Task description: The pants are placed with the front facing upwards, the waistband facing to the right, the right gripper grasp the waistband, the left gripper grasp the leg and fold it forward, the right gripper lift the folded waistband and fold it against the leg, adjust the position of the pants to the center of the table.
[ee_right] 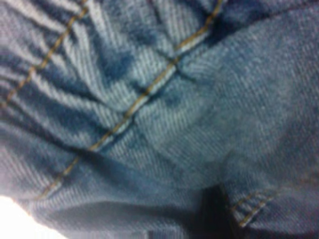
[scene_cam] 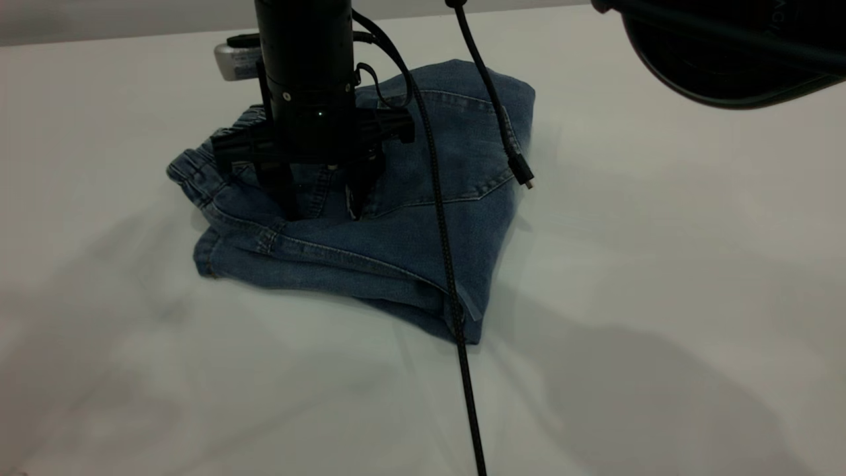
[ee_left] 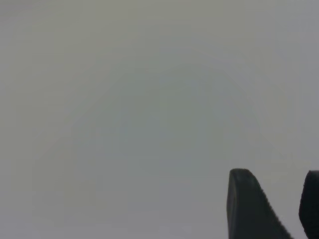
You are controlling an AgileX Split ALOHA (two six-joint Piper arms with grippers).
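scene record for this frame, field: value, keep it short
pants: short blue denim jeans, folded into a compact bundle
waistband: gathered elastic band, at the bundle's exterior-view left edge
right gripper: matte black wedge-fingered gripper, pointing down, fingers spread, tips on the denim near the waistband
left gripper: black gripper, fingers apart over bare table, holding nothing
table: plain white tabletop
extra: black braided cable hanging across the pants

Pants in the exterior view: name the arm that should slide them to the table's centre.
Right, most likely. The right gripper has its spread fingers down on the folded pants, while the left gripper hangs over bare table, away from the denim.
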